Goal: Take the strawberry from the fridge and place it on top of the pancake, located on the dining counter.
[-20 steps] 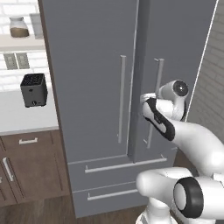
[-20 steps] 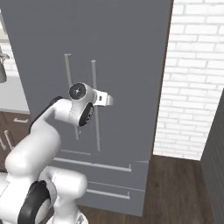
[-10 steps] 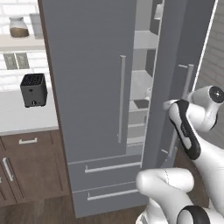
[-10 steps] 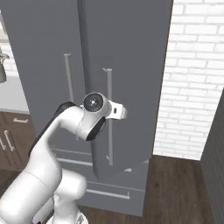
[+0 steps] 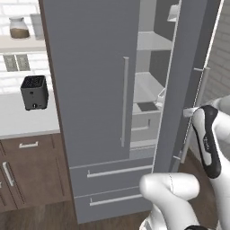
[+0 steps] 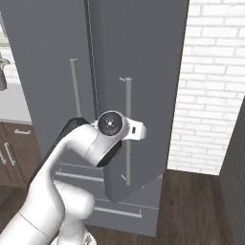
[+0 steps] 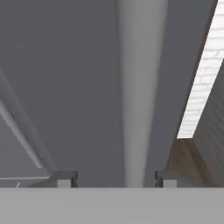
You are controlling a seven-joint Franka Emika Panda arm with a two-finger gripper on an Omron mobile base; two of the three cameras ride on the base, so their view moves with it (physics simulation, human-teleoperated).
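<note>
At the far left of the left base view a black toaster (image 5: 34, 92) sits on the white surface (image 5: 22, 121), and right of it my fridge (image 5: 90, 90) has its right door (image 5: 184, 90) swung partly open, baring light grey shelves (image 5: 150, 83). My tool (image 7: 116, 178) is at that door's bar handle (image 7: 141, 87), tips spread to either side with the bar between them, not pinching. I judge only the opening done: I can't pick out the strawberry on those shelves, so fetching it and carrying it to the pancake remain.
</note>
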